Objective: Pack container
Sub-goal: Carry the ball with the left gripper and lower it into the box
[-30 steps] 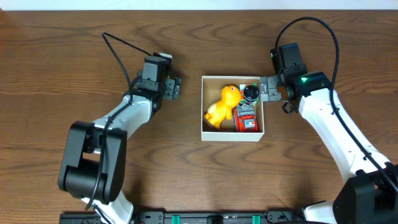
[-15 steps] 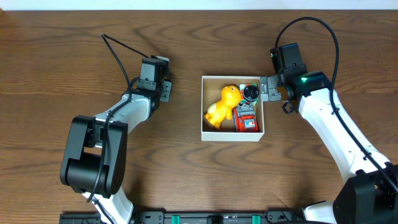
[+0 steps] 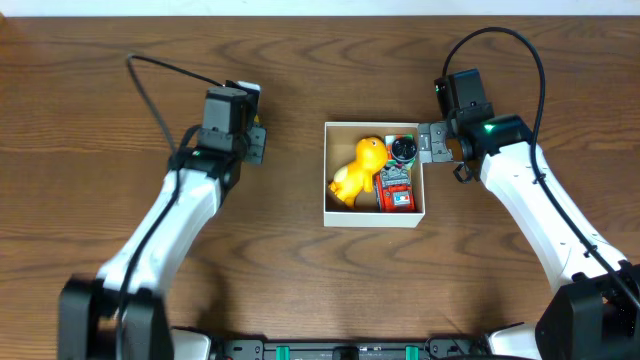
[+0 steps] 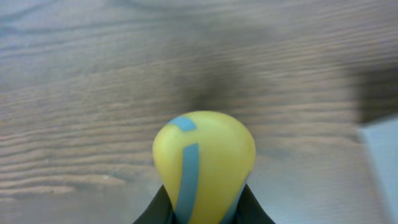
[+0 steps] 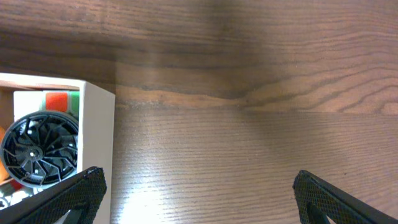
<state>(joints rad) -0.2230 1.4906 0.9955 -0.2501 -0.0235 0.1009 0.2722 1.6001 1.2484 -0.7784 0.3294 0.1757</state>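
- Left jaws clamp one yellow, blue-striped toy point(image 4: 204, 158) – its rounded end points out from them.
- The container point(image 3: 374, 220) sits on the desk point(image 3: 300, 280), apart to their right.
- Right jaws stand wide and empty – nearer, at its right wall.
- Inside: one yellow duck point(image 3: 358, 168), one black wheel point(image 3: 403, 149), one red toy point(image 3: 396, 190).

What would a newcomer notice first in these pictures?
The bright yellow duck lies in the container at the centre of the table, beside a black fan wheel and a red toy. In the left wrist view, a yellow striped toy, held by the left gripper, fills the lower frame.
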